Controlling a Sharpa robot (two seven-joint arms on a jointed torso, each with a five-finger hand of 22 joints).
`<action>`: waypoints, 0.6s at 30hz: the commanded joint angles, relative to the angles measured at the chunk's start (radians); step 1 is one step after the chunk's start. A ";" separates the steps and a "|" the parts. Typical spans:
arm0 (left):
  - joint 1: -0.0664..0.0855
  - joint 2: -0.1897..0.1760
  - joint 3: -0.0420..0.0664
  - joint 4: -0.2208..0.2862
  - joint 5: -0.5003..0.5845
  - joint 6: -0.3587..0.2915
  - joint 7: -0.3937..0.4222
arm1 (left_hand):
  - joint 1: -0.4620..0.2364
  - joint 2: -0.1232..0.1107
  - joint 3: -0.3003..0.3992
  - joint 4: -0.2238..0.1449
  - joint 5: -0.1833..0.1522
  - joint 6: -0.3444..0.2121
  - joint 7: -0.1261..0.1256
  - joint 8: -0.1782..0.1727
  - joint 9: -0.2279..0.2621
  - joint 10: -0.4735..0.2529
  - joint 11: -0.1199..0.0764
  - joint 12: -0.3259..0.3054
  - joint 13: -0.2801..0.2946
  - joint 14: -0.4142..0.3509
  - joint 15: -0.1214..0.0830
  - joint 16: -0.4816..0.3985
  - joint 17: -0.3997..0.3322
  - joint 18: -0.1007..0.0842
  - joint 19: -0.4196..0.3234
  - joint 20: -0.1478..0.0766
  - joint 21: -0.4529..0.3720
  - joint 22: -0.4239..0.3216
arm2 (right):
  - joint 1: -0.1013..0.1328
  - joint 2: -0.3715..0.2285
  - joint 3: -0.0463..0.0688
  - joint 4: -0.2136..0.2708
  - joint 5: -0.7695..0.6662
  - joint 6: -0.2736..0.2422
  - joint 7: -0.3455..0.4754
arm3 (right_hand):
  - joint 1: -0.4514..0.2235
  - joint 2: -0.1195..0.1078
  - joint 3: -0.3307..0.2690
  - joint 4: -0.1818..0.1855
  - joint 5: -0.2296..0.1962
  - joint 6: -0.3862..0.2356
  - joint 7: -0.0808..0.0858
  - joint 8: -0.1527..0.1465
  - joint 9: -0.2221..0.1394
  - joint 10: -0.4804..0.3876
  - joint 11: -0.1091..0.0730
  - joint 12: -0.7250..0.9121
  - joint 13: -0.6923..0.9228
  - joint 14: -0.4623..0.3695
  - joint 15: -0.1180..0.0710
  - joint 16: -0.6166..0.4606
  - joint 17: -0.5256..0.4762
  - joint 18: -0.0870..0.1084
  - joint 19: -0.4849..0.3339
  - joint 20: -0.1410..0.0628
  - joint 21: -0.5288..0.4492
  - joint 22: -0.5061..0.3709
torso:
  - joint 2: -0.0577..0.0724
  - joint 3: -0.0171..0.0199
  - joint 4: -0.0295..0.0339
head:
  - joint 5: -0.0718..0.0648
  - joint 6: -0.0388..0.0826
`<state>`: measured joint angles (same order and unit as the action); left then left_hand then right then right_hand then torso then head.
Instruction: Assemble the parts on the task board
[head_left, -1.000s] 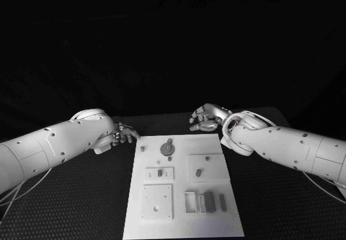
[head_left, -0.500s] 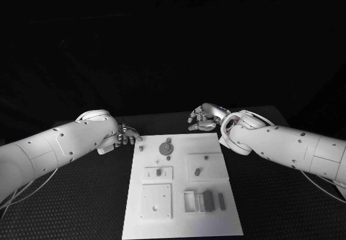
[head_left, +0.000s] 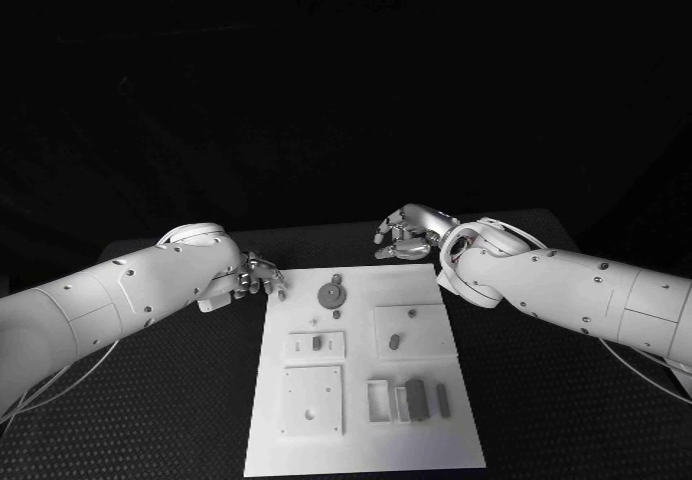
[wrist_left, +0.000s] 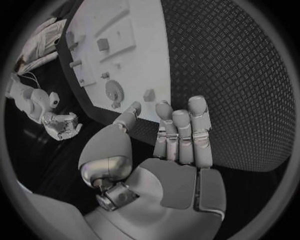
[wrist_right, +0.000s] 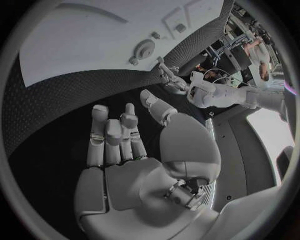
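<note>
I am seeing the task board (head_left: 364, 420) lying in the middle of the black table (head_left: 159, 400), and from here the assembly is looking barely begun. A round gear (head_left: 332, 294) is sitting near the board's far edge with a small peg (head_left: 283, 296) by its far left corner, while several small parts (head_left: 418, 397) are waiting loose beside a tray toward the near right corner (whether any are seated, I cannot tell). My left hand (head_left: 254, 273) is hovering just off the board's far left corner, fingers apart and holding nothing. My right hand (head_left: 407, 234) is hanging beyond the board's far right corner, over bare table, fingers loosely curved but empty too. Almost everything, I judge, is remaining to be placed.
</note>
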<state>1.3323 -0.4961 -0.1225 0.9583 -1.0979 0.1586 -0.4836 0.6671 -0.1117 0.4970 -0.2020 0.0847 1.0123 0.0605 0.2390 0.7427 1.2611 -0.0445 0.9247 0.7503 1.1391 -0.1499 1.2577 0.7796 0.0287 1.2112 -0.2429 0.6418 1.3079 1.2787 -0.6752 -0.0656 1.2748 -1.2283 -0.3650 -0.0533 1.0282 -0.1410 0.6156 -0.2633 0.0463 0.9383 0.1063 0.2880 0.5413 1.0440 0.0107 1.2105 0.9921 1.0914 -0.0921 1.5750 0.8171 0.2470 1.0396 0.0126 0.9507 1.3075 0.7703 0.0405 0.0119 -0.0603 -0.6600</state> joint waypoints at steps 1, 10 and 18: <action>-0.002 0.006 -0.001 0.001 0.003 0.033 0.017 | 0.002 0.011 -0.001 -0.010 0.008 0.000 0.009 0.002 -0.002 -0.006 0.000 0.005 0.002 -0.008 0.001 0.003 -0.001 0.030 -0.007 0.000 0.003 0.017 | 0.000 0.001 0.001 0.002 -0.001 0.009 0.007 | -0.004 0.008 0.000 -0.005 0.003 0.008 0.018 -0.006 0.001 -0.006 0.002 -0.004 -0.002 -0.005 0.000 -0.004 0.000 0.015 -0.006 0.002 -0.004 0.014 | -0.001 -0.0007 0.0005 | 0.001 0.000; -0.010 0.013 -0.003 -0.006 0.011 0.034 0.020 | 0.004 0.027 -0.005 -0.017 0.011 0.000 0.009 0.002 -0.006 -0.008 0.001 0.007 0.001 -0.010 0.001 0.006 -0.004 0.030 -0.007 0.000 0.004 0.018 | 0.000 0.003 0.001 0.001 -0.001 0.010 0.008 | -0.004 0.008 0.000 -0.005 0.003 0.008 0.018 -0.006 0.001 -0.006 0.002 -0.004 -0.002 -0.005 0.000 -0.004 0.000 0.015 -0.006 0.002 -0.004 0.014 | -0.001 -0.0009 -0.0001 | 0.001 -0.001; -0.014 0.019 -0.003 -0.018 0.018 0.037 0.024 | 0.004 0.040 -0.008 -0.021 0.013 0.001 0.009 0.003 -0.008 -0.009 0.001 0.009 0.001 -0.011 0.001 0.008 -0.006 0.030 -0.008 0.000 0.004 0.019 | 0.000 0.001 0.001 0.003 -0.001 0.010 0.007 | -0.004 0.008 0.000 -0.005 0.003 0.008 0.018 -0.006 0.001 -0.006 0.002 -0.003 -0.002 -0.005 0.000 -0.004 0.000 0.015 -0.006 0.002 -0.004 0.014 | 0.000 -0.0003 0.0004 | -0.003 0.001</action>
<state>1.3198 -0.4797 -0.1260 0.9420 -1.0916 0.1776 -0.4747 0.6704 -0.0782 0.4889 -0.2155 0.0927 1.0134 0.0654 0.2390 0.7358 1.2608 -0.0448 0.9285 0.7502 1.1343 -0.1481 1.2617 0.7749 0.0285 1.2096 -0.2409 0.6418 1.3076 1.2788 -0.6739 -0.0656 1.2759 -1.2281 -0.3648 -0.0533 1.0282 -0.1410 0.6156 -0.2634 0.0463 0.9351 0.1094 0.2880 0.5411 1.0440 0.0107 1.2105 0.9913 1.0914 -0.0918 1.5750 0.8171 0.2469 1.0396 0.0126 0.9507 1.3075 0.7698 0.0398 0.0120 -0.0619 -0.6599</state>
